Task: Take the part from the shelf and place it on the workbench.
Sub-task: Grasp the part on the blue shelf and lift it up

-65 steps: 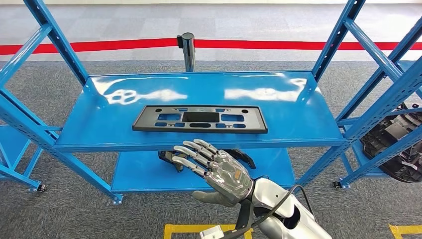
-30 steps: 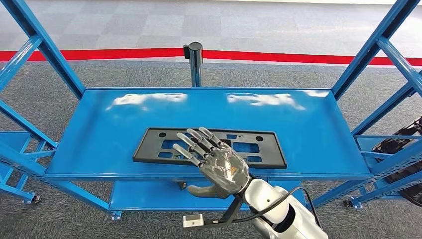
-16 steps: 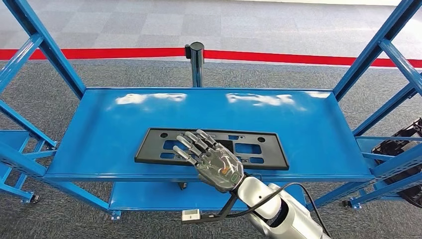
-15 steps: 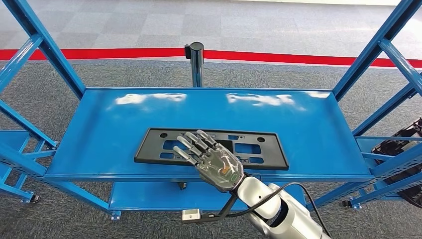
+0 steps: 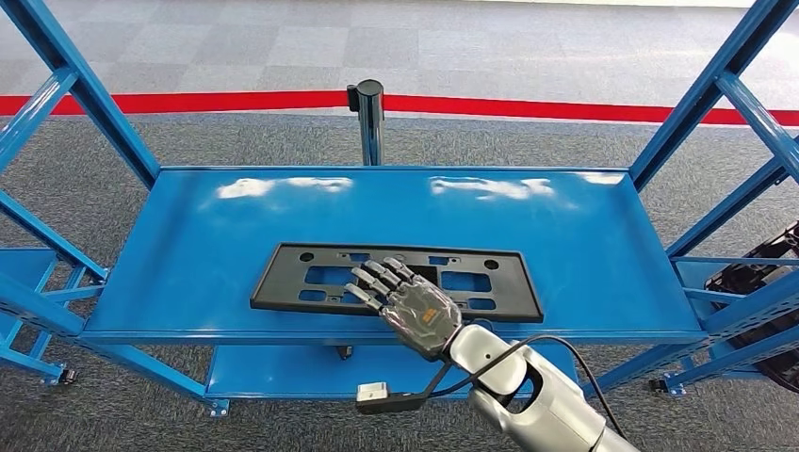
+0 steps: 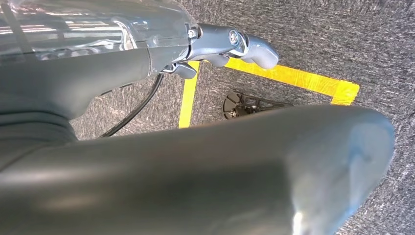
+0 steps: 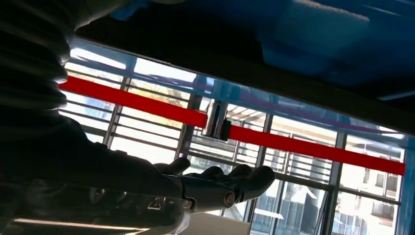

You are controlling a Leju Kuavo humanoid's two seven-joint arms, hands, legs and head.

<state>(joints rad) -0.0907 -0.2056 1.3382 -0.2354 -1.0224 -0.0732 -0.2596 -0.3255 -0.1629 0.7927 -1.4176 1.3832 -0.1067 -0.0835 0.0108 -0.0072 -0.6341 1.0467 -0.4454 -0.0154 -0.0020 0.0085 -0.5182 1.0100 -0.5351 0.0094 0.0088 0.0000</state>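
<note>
Right hand [image 5: 415, 306] fingers spread over black part [image 5: 311, 279] (thumb under shelf [image 5: 198, 245] edge), grip unclear, left hand [image 6: 235, 46] curled empty

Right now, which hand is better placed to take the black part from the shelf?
The right hand: its spread fingers lie over the black part on the shelf. The left hand hangs over the floor.

My right hand [image 5: 415, 306] covers the middle of the part's [image 5: 311, 278] near edge, and my thumb is hidden under the shelf [image 5: 188, 245] lip, so I cannot tell whether I grip it. At the right edge, dark parts [image 5: 768, 273] are cut off.
</note>
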